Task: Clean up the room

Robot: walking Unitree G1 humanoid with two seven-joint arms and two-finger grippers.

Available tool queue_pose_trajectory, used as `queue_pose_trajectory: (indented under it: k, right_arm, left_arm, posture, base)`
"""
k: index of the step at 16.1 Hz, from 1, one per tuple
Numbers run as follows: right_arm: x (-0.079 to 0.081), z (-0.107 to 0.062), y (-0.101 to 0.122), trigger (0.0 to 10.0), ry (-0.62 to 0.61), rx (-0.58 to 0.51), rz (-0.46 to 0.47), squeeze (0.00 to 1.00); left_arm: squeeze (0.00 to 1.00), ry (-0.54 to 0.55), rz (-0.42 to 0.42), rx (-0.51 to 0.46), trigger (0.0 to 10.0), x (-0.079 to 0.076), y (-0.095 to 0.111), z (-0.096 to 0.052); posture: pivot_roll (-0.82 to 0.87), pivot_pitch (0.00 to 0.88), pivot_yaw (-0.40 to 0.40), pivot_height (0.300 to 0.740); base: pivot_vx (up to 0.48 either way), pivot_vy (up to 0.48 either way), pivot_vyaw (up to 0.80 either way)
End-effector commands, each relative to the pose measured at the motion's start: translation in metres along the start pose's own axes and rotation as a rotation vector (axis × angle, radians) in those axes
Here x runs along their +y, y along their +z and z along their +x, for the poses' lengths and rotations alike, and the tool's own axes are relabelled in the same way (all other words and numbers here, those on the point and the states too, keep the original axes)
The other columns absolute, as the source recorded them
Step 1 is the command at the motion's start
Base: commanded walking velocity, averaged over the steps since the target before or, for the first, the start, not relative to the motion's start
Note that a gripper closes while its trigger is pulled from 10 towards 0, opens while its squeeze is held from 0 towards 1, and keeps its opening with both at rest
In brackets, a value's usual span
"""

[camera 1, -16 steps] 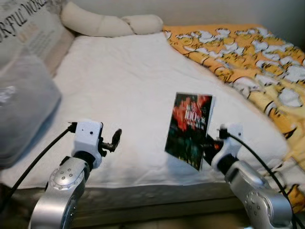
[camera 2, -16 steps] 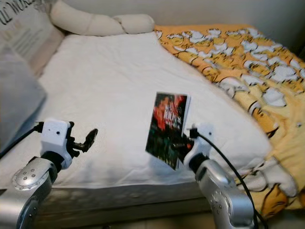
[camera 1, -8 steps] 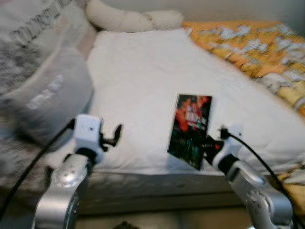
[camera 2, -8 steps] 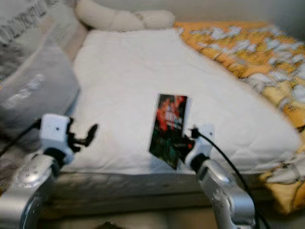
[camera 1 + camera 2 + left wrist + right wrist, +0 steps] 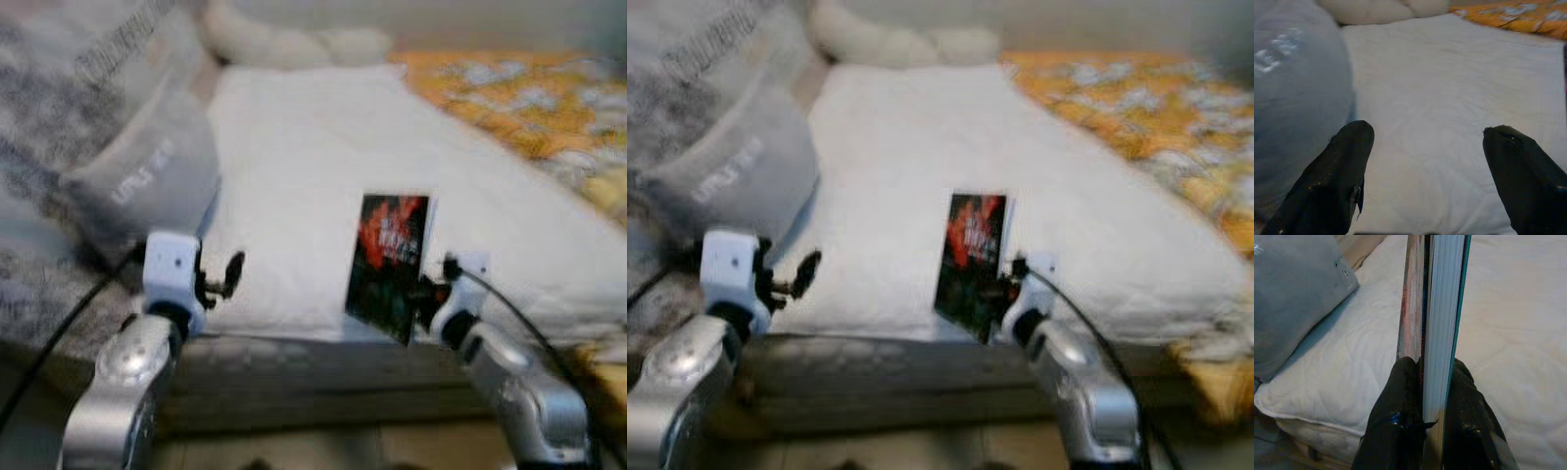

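Observation:
A book (image 5: 387, 262) with a dark red and green cover stands upright in the air over the near edge of the white bed (image 5: 323, 157). My right gripper (image 5: 423, 296) is shut on its lower corner; in the right wrist view the book (image 5: 1437, 308) shows edge-on, pinched between the two black fingers (image 5: 1400, 406). My left gripper (image 5: 231, 274) is raised at the bed's near left edge, open and holding nothing. In the left wrist view its fingertips (image 5: 1354, 142) stand wide apart over the white bedding.
A grey pillow (image 5: 147, 181) lies at the bed's left side, with a printed cushion (image 5: 59, 88) behind it. A cream knotted bolster (image 5: 294, 44) lies along the headboard. An orange patterned blanket (image 5: 529, 108) covers the right side. Bare floor (image 5: 323, 450) shows below.
The camera has backed away and turned left, so more of the grey pillow, bed frame and floor shows. Both grippers keep their poses; the book stays held.

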State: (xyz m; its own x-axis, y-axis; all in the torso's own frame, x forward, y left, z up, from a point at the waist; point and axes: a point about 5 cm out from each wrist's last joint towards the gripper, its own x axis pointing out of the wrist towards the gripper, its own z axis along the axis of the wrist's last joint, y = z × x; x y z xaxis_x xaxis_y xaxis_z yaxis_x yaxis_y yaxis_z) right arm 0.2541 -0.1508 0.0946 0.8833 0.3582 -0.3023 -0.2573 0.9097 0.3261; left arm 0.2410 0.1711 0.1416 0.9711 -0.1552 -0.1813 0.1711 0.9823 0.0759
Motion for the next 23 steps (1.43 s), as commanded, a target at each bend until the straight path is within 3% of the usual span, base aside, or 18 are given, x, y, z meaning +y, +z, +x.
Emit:
queue_pose_trajectory:
  k: [1, 8, 10, 20, 23]
  right_arm:
    - [-0.004, -0.001, 0.018, 10.0, -0.001, -0.060, -0.025, 0.00]
    - [0.000, 0.003, 0.018, 10.0, 0.063, -0.038, -0.059, 0.00]
    - [0.003, 0.004, 0.018, 10.0, 0.085, -0.031, -0.065, 0.00]
    - [0.006, 0.014, 0.014, 10.0, 0.126, 0.010, 0.002, 0.00]
    - [0.008, 0.016, 0.004, 10.0, 0.183, 0.058, 0.053, 0.00]
  left_arm:
    - [0.00, -0.015, 0.003, -0.012, 10.0, -0.003, 0.004, 0.000]
    - [0.00, -0.024, 0.005, -0.015, 10.0, -0.003, 0.005, 0.001]
    - [0.00, -0.023, 0.006, -0.016, 10.0, -0.004, 0.005, 0.001]
    - [0.00, -0.091, 0.010, -0.015, 10.0, -0.012, 0.006, 0.003]
    - [0.00, -0.201, 0.014, 0.019, 10.0, -0.024, 0.002, -0.002]
  posture:
    - [-0.01, 0.000, 0.016, 0.740]
    - [-0.01, 0.000, 0.010, 0.740]
    - [-0.01, 0.000, 0.006, 0.740]
    - [-0.01, 0.000, 0.015, 0.740]
    - [-0.01, 0.000, 0.017, 0.740]
  base:
    - [0.304, 0.000, 0.00]
    - [0.309, 0.000, 0.00]
    - [0.319, 0.000, 0.80]
    - [0.277, 0.000, 0.00]
    - [0.000, 0.000, 0.00]
